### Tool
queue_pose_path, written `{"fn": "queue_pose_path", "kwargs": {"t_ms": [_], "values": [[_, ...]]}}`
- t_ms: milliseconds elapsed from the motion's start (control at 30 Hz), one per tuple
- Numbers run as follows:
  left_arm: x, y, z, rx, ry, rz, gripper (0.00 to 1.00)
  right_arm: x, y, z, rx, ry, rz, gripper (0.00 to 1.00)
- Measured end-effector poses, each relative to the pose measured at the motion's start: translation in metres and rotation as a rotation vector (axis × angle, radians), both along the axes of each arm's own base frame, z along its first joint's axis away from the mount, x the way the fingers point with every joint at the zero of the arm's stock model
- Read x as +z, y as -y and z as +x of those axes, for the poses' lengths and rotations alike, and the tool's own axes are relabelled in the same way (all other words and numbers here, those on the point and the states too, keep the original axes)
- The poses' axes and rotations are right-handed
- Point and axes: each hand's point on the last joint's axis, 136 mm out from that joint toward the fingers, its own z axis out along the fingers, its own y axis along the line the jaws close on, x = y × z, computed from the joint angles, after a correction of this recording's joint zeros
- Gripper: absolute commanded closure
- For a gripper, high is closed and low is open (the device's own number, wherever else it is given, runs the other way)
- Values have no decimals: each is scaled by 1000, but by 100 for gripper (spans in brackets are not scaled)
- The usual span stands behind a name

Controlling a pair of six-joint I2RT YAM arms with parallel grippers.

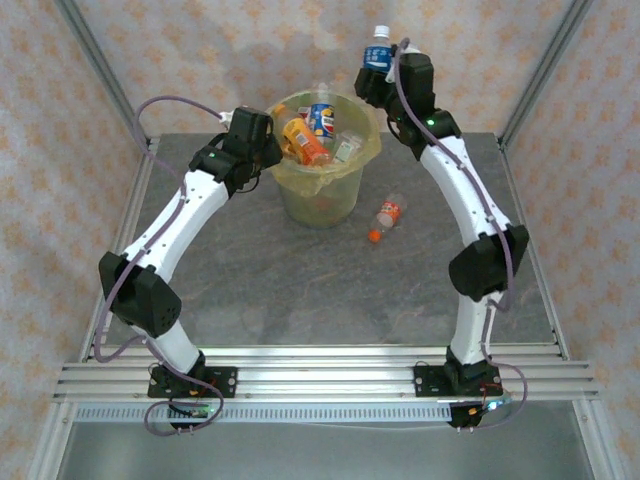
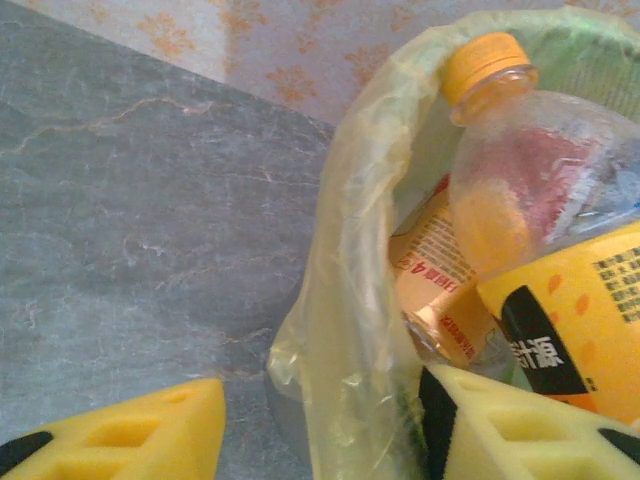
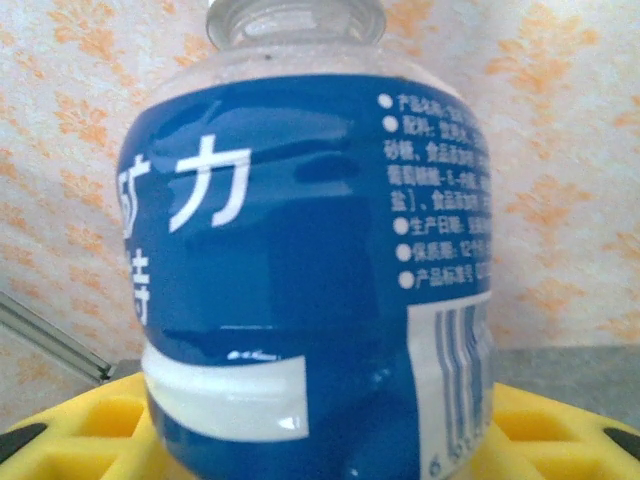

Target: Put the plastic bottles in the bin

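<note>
Pinching clear plastic bottle with blue label (image 3: 310,270) upright, right gripper (image 1: 376,72) sits raised far-right of round bin with yellow-green bag liner (image 1: 322,205). Left gripper (image 2: 320,445) spread astride bin's left rim; orange-labelled bottle (image 2: 560,270) inside, by inner finger. Small orange-capped bottle (image 1: 388,215) lies on grey table (image 1: 300,300) right of bin
</note>
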Motion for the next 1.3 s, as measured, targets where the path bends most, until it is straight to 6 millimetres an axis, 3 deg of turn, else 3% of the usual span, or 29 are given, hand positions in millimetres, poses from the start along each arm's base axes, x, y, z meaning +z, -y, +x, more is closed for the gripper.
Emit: {"fn": "queue_pose_path", "kwargs": {"t_ms": [200, 400, 567, 733, 967, 1067, 1300], "values": [[0, -1, 4, -5, -2, -11, 66, -5, -26, 20, 36, 9, -35, 46], [3, -5, 13, -6, 5, -14, 82, -33, -31, 21, 45, -76, -72, 46], [3, -6, 26, -24, 4, 16, 84, -64, -29, 16, 47, -152, -102, 46], [4, -5, 35, -47, 0, 45, 89, -84, -31, -6, 73, -195, -114, 43], [5, -2, 40, -75, -4, 62, 88, -69, -22, -23, 70, -157, -103, 40], [5, -2, 40, -79, -9, 63, 88, -64, -20, -24, 60, -148, -103, 33], [4, -1, 41, -82, -16, 63, 83, -78, -14, -33, 35, -175, -140, 17]]}}
